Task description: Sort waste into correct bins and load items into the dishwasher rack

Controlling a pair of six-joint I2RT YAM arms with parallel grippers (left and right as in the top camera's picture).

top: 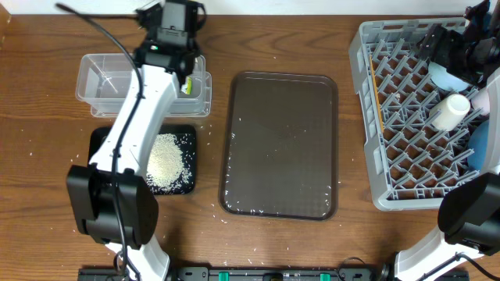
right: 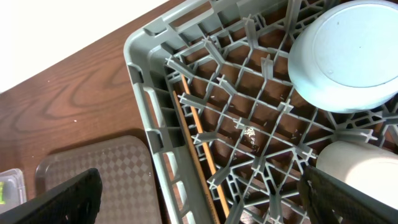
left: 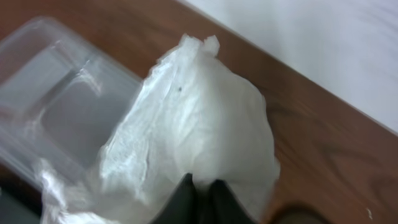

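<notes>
In the left wrist view my left gripper (left: 202,196) is shut on the crumpled white napkin (left: 193,124), held beside the clear tub (left: 56,106) near the table's far edge. A yellow-green snack wrapper (top: 187,84) lies in that tub (top: 101,82). Rice (top: 166,161) is piled in the black tray (top: 187,136). My right gripper (right: 205,199) hangs open over the far end of the grey rack (right: 146,118). The rack (top: 367,117) holds chopsticks (right: 199,155), an upturned light-blue bowl (right: 348,56), a white cup (top: 451,111), a pink cup (top: 491,97) and a large blue bowl (top: 484,148).
A dark brown serving tray (top: 281,144) lies mid-table between the bins and the rack. Loose rice grains (top: 221,209) are scattered along its front edge and on the wood. My left arm (top: 141,133) stretches over the black tray.
</notes>
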